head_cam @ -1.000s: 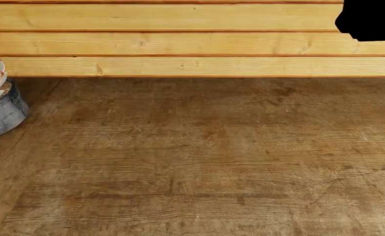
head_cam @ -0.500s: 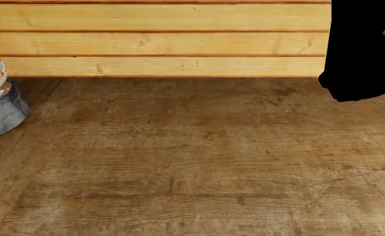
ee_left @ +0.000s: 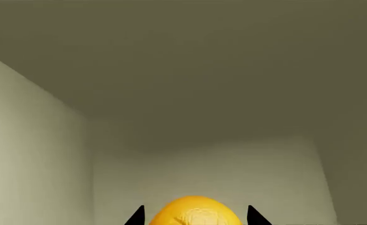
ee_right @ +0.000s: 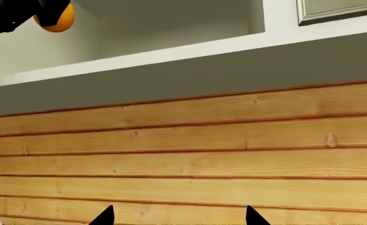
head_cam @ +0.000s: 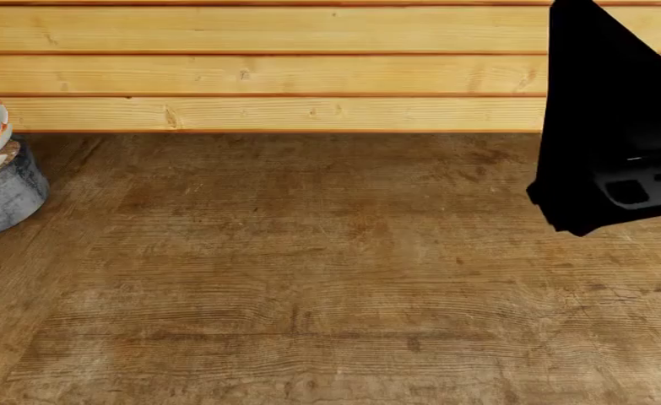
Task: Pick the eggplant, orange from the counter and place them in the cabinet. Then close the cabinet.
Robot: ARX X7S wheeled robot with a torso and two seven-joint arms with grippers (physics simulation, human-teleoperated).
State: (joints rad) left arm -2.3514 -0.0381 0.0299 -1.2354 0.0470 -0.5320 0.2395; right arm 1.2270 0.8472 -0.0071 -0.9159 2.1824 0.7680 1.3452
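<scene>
The orange (ee_left: 194,213) sits between the two dark fingertips of my left gripper (ee_left: 196,219), which is shut on it inside the pale, open cabinet (ee_left: 202,154). From the right wrist view the orange (ee_right: 61,19) shows in the cabinet's opening (ee_right: 170,26), held by my left arm (ee_right: 11,14). My right gripper (ee_right: 178,216) is open with nothing between its tips, facing the plank wall below the cabinet. In the head view my right arm (head_cam: 617,126) is a black shape over the counter (head_cam: 330,270) at the right. The eggplant is out of view.
A grey pot (head_cam: 3,198) holding white pieces stands at the counter's far left. The pale plank wall (head_cam: 262,76) runs along the back. A closed panel (ee_right: 340,9) sits beside the cabinet opening.
My right arm has come down and leftward in the head view, from a small shape in the top right corner to a large one over the counter's right side.
</scene>
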